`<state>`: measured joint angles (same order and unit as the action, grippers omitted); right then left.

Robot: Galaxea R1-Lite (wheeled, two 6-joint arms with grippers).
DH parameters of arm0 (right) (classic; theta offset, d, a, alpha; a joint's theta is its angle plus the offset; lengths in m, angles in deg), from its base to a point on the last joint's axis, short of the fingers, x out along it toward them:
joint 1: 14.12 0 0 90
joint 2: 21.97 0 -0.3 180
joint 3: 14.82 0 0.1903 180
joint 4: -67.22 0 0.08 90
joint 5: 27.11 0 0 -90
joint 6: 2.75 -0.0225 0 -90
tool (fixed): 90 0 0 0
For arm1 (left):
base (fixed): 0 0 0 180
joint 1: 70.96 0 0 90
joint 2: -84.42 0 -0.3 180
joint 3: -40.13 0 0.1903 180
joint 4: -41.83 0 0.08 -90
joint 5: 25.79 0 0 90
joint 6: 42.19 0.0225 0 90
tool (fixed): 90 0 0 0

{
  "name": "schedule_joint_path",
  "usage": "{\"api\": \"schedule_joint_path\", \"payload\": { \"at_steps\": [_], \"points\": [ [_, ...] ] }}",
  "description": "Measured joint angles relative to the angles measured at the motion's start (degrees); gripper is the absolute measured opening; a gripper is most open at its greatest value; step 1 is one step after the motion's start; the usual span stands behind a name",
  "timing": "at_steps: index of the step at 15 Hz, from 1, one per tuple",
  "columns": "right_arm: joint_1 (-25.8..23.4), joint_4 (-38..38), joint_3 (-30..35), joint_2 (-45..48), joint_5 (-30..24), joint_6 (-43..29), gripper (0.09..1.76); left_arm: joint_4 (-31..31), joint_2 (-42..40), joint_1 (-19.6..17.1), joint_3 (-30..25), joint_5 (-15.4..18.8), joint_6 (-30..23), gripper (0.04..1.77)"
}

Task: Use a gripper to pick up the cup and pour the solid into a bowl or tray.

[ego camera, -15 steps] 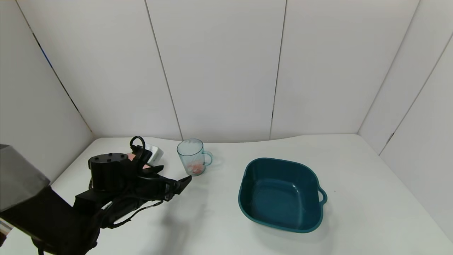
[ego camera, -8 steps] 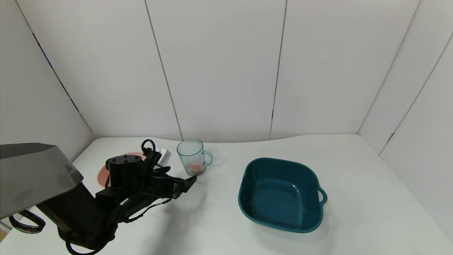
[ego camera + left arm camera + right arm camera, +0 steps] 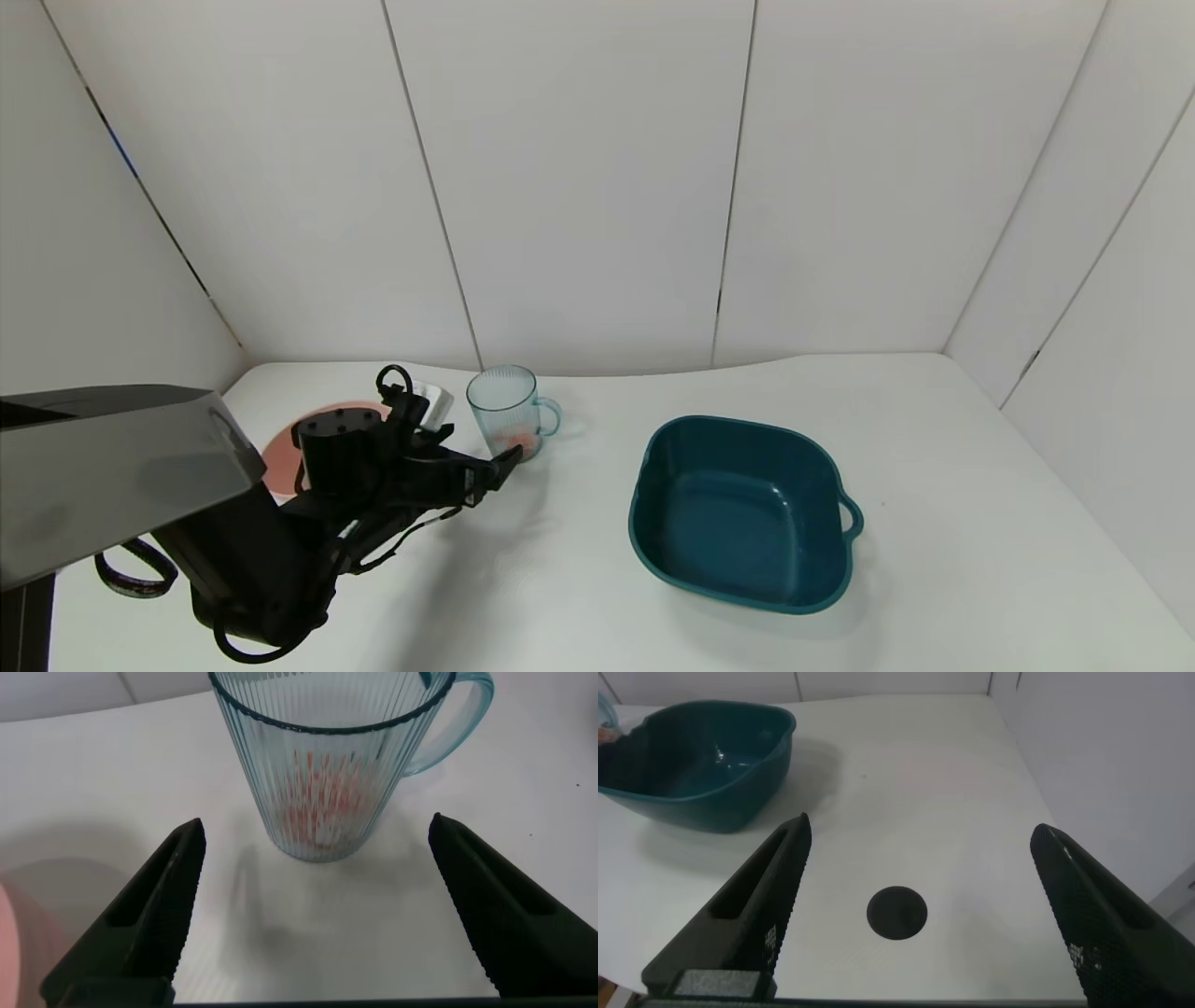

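The left gripper (image 3: pixel 499 464) sits low over the tabletop (image 3: pixel 560 579), fingers spread wide and empty, just short of the cup (image 3: pixel 504 411). The cup stands upright just left of centre with the solid (image 3: pixel 322 803) inside. The teal bowl (image 3: pixel 747 579) lies well to its right.

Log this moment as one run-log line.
phase: approach | left gripper: open, facing cup, not touching | cup: upright on table, solid inside | basin: empty | right gripper: open, idle

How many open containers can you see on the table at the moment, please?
3: the cup at the back, just ahead of the open left gripper; the teal basin to its right; a pink bowl partly hidden behind the left arm.
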<state>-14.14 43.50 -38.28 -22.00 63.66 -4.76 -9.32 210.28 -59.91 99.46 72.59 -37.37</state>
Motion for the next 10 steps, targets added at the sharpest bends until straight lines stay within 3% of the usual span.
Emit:
{"api": "schedule_joint_path", "payload": {
  "at_steps": [10],
  "points": [
    [0.00, -0.11, -0.04, 0.00, 0.02, 0.06, 1.71, 0.05, 4.02, 0.04, 5.99, 0.85, -1.71, 1.72]
  ]
}}
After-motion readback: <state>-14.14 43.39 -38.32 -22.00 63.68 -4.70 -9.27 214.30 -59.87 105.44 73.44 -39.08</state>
